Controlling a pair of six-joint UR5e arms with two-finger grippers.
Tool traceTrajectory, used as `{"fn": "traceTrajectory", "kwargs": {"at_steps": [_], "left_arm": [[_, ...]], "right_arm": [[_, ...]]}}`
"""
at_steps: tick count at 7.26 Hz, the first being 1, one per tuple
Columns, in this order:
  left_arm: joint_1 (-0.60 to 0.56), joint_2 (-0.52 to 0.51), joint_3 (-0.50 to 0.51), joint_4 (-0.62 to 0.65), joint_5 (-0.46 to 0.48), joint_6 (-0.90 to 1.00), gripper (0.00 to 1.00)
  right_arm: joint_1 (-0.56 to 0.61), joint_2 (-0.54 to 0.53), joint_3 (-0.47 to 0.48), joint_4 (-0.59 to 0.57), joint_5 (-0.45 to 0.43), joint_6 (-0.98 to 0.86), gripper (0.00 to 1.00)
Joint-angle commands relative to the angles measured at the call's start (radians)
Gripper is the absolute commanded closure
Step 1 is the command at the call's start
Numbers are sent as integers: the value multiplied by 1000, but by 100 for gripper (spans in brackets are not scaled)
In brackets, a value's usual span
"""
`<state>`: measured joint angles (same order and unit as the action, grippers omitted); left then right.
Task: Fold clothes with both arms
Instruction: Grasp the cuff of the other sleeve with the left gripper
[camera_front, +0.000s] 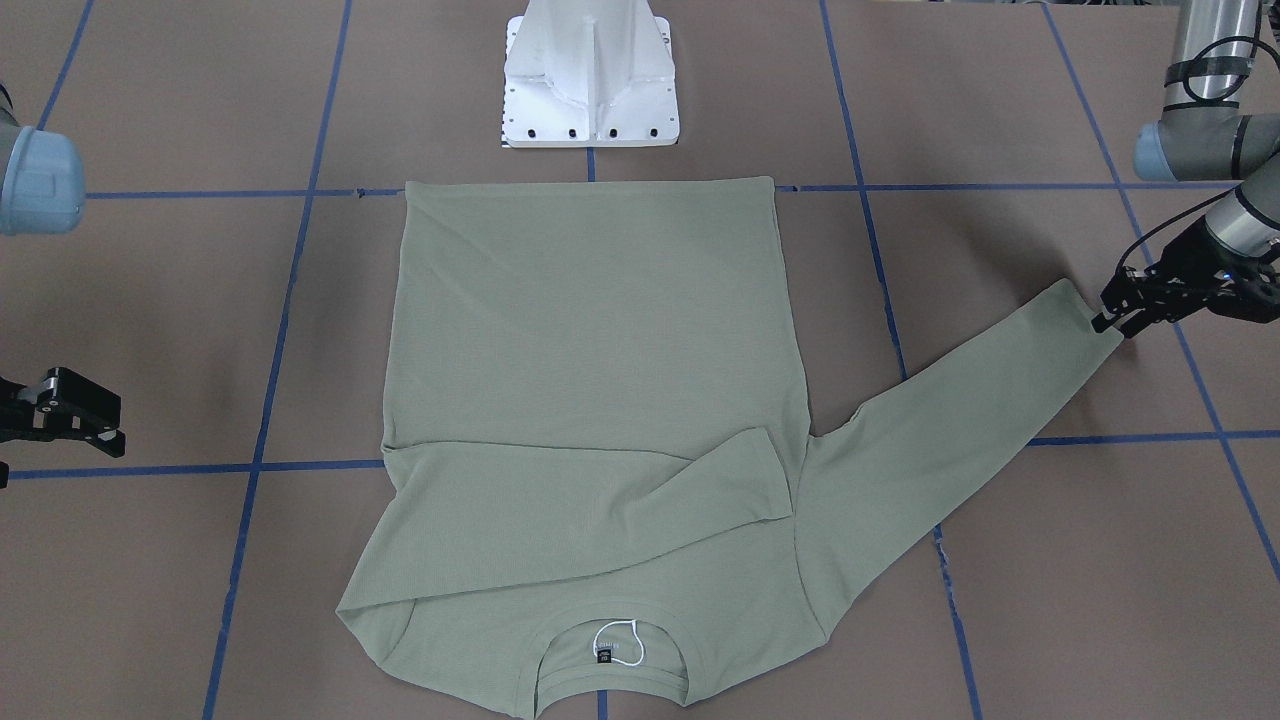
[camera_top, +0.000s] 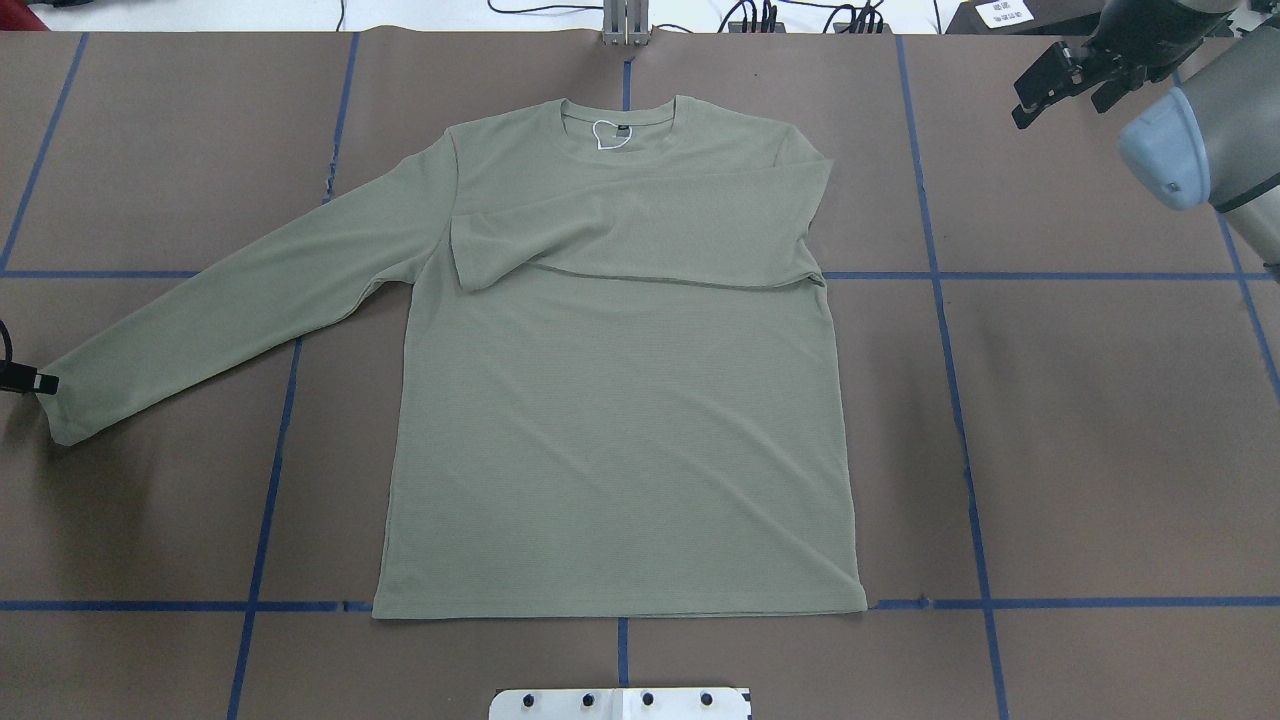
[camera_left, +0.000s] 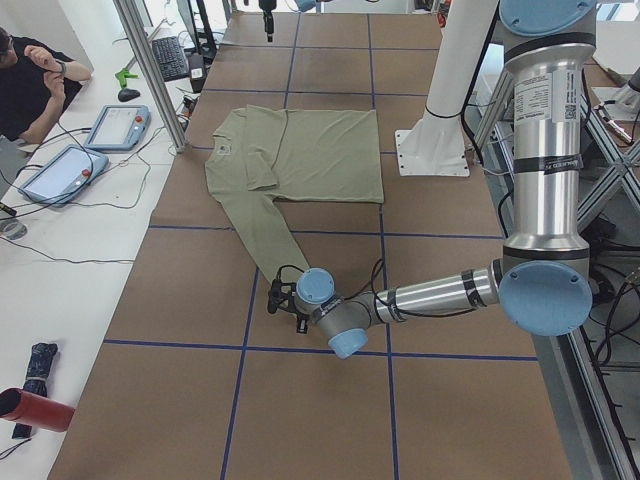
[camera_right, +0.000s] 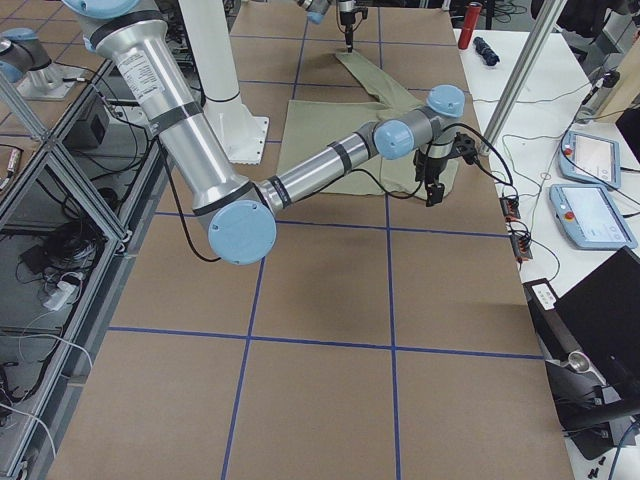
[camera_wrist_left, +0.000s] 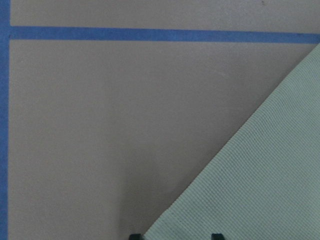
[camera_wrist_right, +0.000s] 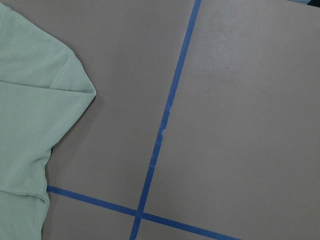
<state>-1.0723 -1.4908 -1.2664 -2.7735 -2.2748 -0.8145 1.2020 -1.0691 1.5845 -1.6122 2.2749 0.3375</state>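
Lying flat and face-up in front of the white pedestal base (camera_front: 590, 90) is the sage-green long-sleeved shirt (camera_top: 620, 420), hem nearest the base and ribbed neck (camera_front: 615, 690) farthest from it, on the brown table (camera_front: 1000, 600). One sleeve (camera_front: 600, 510) is already laid across the chest, on the far side of the body from the base. The other sleeve (camera_front: 960, 430) runs out straight, well off to the base's left. And that is where the action is: the left gripper (camera_front: 1118, 318) sits low at the cuff (camera_front: 1085, 315). In the left wrist view its fingertips (camera_wrist_left: 134, 235) stand parted with the cuff's corner between them, so I read that claw as released, not yet pinching. The right gripper (camera_front: 118, 430) hangs well off to the base's right, clear of the cloth, and its jaws look parted too, holding nothing. Now, the fabric: this looks like a light, soft, floppy knit with no stiffness at all, so it should drape and drag rather than hold shape. The ribbed texture ought to give the pads some bite, though a thin single layer lying tight on the table is awkward to get under. My pick for the hold is the cuff itself, where the stitched edge is thicker. Lift it too quickly and the body may skid and lose its neat lie.
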Motion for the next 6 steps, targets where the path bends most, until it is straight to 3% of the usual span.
{"fn": "traceTrajectory", "kwargs": {"at_steps": [1,2,4,6], "left_arm": [[0,1,-1,0,-3,0,95],[0,1,-2,-2,-8,6,100],[-1,3,-24,-29,-12,2,100],[-1,-3,-140,61,-78,-3,100]], "right_arm": [[1,-3,0,0,0,-2,0],[-1,-3,0,0,0,0,0],[1,-5,2,5,0,0,0],[1,-17,14,5,0,0,0]]}}
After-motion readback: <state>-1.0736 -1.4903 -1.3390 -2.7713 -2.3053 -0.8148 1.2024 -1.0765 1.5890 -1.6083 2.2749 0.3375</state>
